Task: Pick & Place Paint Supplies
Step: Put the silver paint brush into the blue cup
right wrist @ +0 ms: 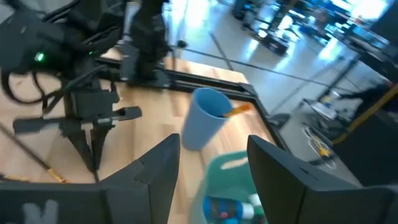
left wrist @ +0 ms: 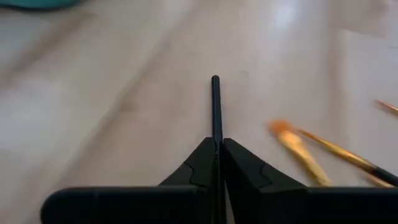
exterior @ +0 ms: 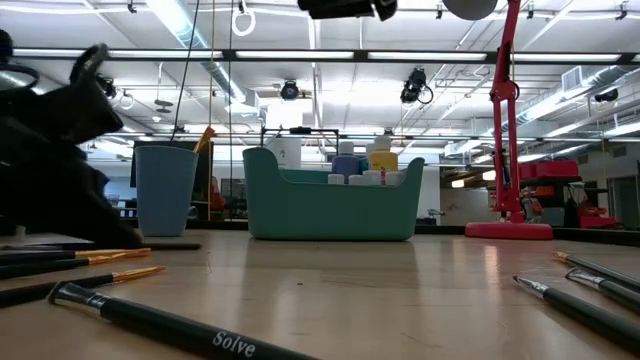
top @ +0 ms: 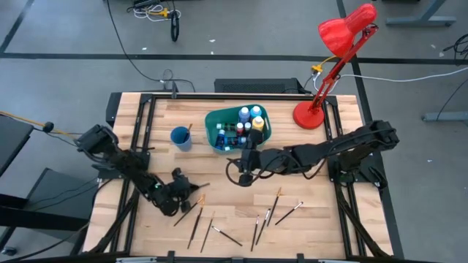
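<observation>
Wooden table [top: 227,183] in an open lab, red desk lamp [top: 329,66] at its back right corner. Landmark: teal bin [top: 219,135], back centre, paint bottles [top: 248,120] already standing inside it. Blue cup [top: 180,137] sat just left of the bin with one brush in it. Loose brushes [top: 259,223] lay scattered well in front of the bin.

Risks, as I judged them:
- Left grip was partway along the handle, so the brush could pivot or slip out on the lift.
- The long free end could snag the orange-tipped brush [left wrist: 298,146] lying just beside it and drag it along.
- Right arm sat directly over the bin; a left-arm carry toward the bin or cup could clip it.

Left gripper [top: 178,191], front-left of the bin and down at the table: fingers pinched together on a thin dark brush [left wrist: 216,106], which stuck straight out from between the tips.

Right gripper [right wrist: 211,168]: hovered over the bin's front edge, fingers part open, holding nothing.
</observation>
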`<state>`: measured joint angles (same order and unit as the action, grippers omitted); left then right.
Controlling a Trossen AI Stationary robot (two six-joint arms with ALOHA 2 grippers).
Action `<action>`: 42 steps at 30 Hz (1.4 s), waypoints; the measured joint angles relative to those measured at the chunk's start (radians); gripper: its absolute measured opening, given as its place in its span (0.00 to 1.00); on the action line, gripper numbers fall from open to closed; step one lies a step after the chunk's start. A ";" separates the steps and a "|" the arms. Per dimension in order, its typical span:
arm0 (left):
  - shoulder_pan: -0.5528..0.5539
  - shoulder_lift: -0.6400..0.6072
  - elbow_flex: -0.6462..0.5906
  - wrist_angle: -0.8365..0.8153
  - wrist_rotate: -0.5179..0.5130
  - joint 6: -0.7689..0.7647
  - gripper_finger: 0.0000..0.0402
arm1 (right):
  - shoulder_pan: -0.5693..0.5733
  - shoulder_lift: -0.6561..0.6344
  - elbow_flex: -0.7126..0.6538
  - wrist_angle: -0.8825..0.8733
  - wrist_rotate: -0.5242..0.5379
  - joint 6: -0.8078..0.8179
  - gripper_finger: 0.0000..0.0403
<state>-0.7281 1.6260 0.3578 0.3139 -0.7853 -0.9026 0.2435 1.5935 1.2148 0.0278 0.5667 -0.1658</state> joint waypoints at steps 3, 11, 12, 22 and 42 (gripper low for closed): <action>0.039 -0.001 0.001 0.007 -0.008 0.006 0.10 | 0.000 -0.007 0.000 -0.025 0.009 0.024 0.48; 0.194 -0.003 0.002 0.016 0.016 0.156 0.10 | 0.000 -0.007 0.000 -0.054 0.026 0.019 0.48; 0.210 -0.004 0.003 0.019 0.032 0.165 0.10 | 0.000 -0.007 0.000 -0.053 0.028 0.019 0.48; 0.243 -0.003 0.003 0.043 0.045 0.256 0.13 | 0.000 -0.007 0.000 -0.053 0.025 -0.009 0.48; 0.265 0.248 0.008 0.298 -0.098 0.064 0.23 | -0.005 -0.006 0.000 -0.020 0.028 -0.196 0.48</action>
<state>-0.4630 1.8745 0.3656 0.6121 -0.8830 -0.8386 0.2386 1.5879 1.2152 0.0074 0.5949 -0.3617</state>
